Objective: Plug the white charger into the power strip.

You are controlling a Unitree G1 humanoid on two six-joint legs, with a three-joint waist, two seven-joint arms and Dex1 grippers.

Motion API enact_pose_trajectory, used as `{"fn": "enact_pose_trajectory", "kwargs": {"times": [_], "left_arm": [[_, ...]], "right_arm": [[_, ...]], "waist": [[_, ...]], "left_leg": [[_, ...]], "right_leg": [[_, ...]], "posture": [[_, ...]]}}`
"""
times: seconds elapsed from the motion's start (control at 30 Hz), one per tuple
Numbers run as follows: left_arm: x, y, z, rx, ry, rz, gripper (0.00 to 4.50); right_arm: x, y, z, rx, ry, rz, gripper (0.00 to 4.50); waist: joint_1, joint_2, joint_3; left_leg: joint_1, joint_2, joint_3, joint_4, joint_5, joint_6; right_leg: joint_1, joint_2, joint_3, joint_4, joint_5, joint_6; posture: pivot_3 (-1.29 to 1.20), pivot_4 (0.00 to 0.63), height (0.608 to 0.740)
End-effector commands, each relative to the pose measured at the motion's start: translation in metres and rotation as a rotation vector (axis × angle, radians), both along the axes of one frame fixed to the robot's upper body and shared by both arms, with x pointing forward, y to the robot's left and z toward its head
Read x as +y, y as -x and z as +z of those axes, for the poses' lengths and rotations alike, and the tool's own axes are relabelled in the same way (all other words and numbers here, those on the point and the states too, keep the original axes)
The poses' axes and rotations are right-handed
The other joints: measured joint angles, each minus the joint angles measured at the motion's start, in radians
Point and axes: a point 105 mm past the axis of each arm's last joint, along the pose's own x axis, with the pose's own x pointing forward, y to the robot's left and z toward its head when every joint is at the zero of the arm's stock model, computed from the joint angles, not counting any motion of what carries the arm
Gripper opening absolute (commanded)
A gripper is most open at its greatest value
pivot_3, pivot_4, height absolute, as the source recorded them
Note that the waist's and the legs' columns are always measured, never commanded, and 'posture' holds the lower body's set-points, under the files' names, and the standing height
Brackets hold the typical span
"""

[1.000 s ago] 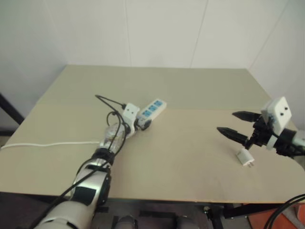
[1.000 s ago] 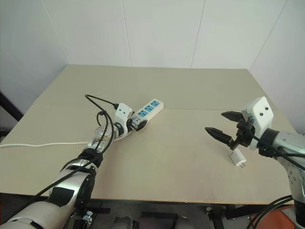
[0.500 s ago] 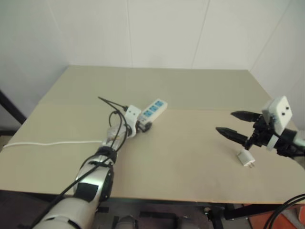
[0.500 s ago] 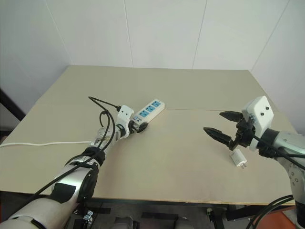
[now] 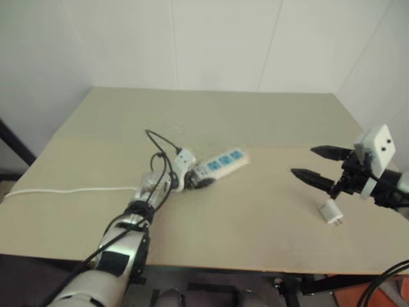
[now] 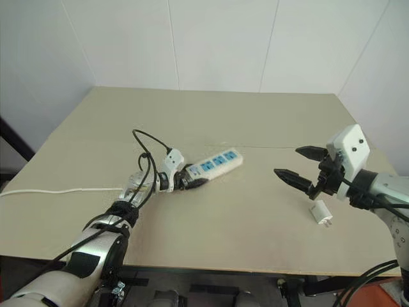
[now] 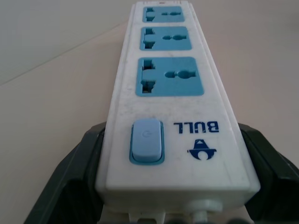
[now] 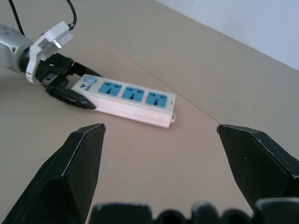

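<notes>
Left pincer (image 6: 192, 181) gripping the switch end of the strip (image 6: 214, 163), fingers (image 7: 74, 179) pressing against both long sides, sockets facing up and running away from the fingertips toward the table (image 6: 211, 249) centre. Trailing a thin white cord (image 6: 57, 190) back past the wrist toward the table's left edge.

Right pincer (image 6: 299, 165) hovering well apart from the strip, fingers (image 8: 79, 158) spreading wide and holding nothing, pointing across at the strip's far end. Charger (image 6: 320, 213) lying on the table just below and slightly behind that open pincer, not touching it, prongs apparently pointing toward the near edge, though too small to be sure.

Judging the step in hand: positioning and steadying the strip with the left pincer so a socket faces the right arm's side. Plugging not yet begun; charger not yet picked up.

Next move probably calling for: lowering the right pincer onto the charger, closing on its white body while leaving the prongs free, then lifting, turning the prongs downward, and lining them up over one blue socket while keeping the left grip firm so the strip is not sliding under the push.
</notes>
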Motion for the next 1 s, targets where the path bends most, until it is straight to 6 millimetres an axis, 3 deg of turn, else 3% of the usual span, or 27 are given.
{"fn": "enact_pose_trajectory", "kwargs": {"times": [0.03, 0.17, 0.27, 0.47, 0.6, 0.77, 1.0], "left_arm": [[-0.014, 0.030, 0.009, -0.039, 0.018, -0.258, 3.32], [-0.006, 0.063, 0.009, -0.058, -0.068, -0.510, 3.32], [0.000, 0.072, 0.005, -0.060, -0.138, -0.592, 3.32], [-0.002, 0.067, -0.007, -0.091, -0.233, -0.565, 3.32], [-0.008, 0.066, -0.010, -0.094, -0.240, -0.556, 3.32], [-0.012, 0.067, -0.014, -0.082, -0.227, -0.546, 3.32], [-0.012, 0.071, -0.016, -0.068, -0.226, -0.551, 3.32]], "right_arm": [[-0.003, 0.004, 0.016, -0.041, 0.027, 0.002, 4.50], [-0.004, 0.005, 0.011, 0.071, 0.063, 0.004, 4.50], [-0.009, 0.001, 0.007, 0.159, 0.105, -0.052, 4.50], [-0.040, -0.030, 0.005, 0.460, 0.085, -0.435, 4.50], [-0.054, -0.040, 0.005, 0.608, 0.094, -0.611, 4.50], [-0.071, -0.040, -0.017, 0.720, 0.215, -0.711, 4.50], [-0.084, -0.041, -0.040, 0.803, 0.292, -0.727, 4.50]], "waist": [[-0.002, 0.000, 0.000], [-0.004, 0.000, 0.000], [-0.006, 0.000, 0.000], [-0.008, 0.000, 0.000], [-0.003, 0.001, 0.000], [0.000, 0.001, 0.000], [-0.004, 0.001, 0.000]], "left_leg": [[0.000, 0.000, 0.000, 0.000, 0.000, 0.000], [-0.001, 0.000, 0.000, 0.000, 0.000, 0.000], [-0.001, 0.000, 0.000, 0.000, 0.000, 0.000], [-0.001, 0.001, -0.001, 0.001, -0.001, 0.001], [-0.006, 0.001, -0.002, 0.001, -0.001, 0.001], [-0.014, 0.000, -0.002, 0.006, -0.002, 0.004], [-0.014, 0.000, -0.002, 0.008, -0.002, 0.004]], "right_leg": [[0.000, 0.000, 0.000, 0.000, 0.000, 0.000], [-0.002, 0.000, 0.000, 0.000, 0.000, 0.000], [-0.002, 0.000, 0.001, 0.000, 0.000, -0.001], [-0.003, 0.000, 0.001, 0.000, 0.001, -0.002], [-0.006, 0.000, -0.001, 0.001, 0.000, -0.003], [-0.010, 0.000, -0.001, 0.001, 0.001, -0.001], [-0.010, -0.001, -0.001, 0.001, 0.002, 0.000]], "posture": [[0.00, 0.150, 0.740], [0.00, 0.150, 0.740], [0.00, 0.150, 0.740], [0.00, 0.150, 0.740], [0.00, 0.150, 0.740], [0.00, 0.150, 0.740], [0.00, 0.150, 0.740]]}}
